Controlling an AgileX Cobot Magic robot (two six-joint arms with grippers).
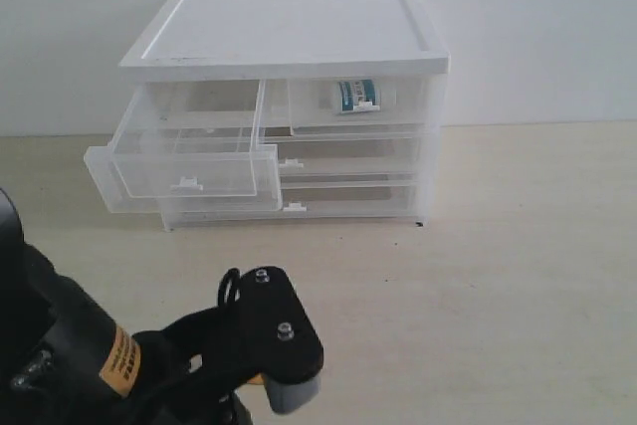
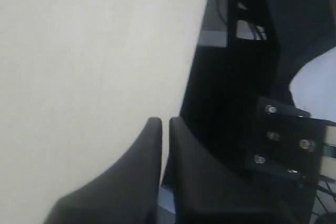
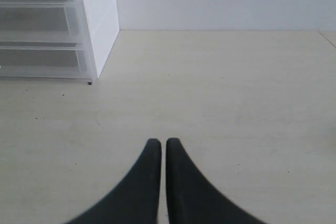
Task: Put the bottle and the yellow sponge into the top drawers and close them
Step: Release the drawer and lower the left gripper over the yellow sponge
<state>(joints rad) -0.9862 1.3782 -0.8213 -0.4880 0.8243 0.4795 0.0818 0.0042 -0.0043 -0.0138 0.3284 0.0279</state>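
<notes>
The small white plastic pill bottle [image 1: 355, 97] is seen lying in the clear right top drawer [image 1: 398, 106], which appears pushed in. The left top drawer [image 1: 189, 161] is pulled out. The yellow foam sponge cannot be made out. The left pincer [image 2: 164, 124] and the right pincer [image 3: 163, 142] are both closed together, empty. The sponge is judged soft and light, best pinched gently across its sides.

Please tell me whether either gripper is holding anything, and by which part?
Nothing is held: the left gripper and right gripper are both shut and empty.
</notes>
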